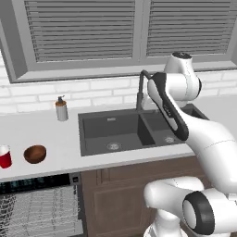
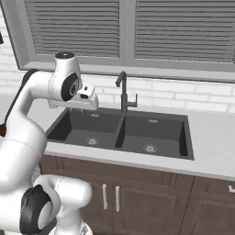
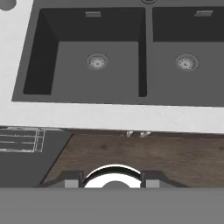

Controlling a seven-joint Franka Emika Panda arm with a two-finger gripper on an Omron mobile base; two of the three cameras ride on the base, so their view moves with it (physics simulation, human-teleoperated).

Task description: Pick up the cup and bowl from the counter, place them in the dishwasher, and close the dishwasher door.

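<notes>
Left base view puts the cup (image 1: 4,156) and bowl (image 1: 35,153) at nine o'clock on the bench (image 1: 55,139), just apart, above the open dishwasher (image 1: 39,208); right base view shows the sink (image 2: 124,133); hand view shows the tool (image 3: 113,180) with tips apart, so a careless reach could knock one into the other.

Readable text: you will find none in any view.
Dishwasher (image 1: 41,203) control strip, lower left of the left base view: faint greenish marks, too blurred for you to read.
Soap dispenser (image 1: 61,109), upper left: no label you can make out.
</notes>
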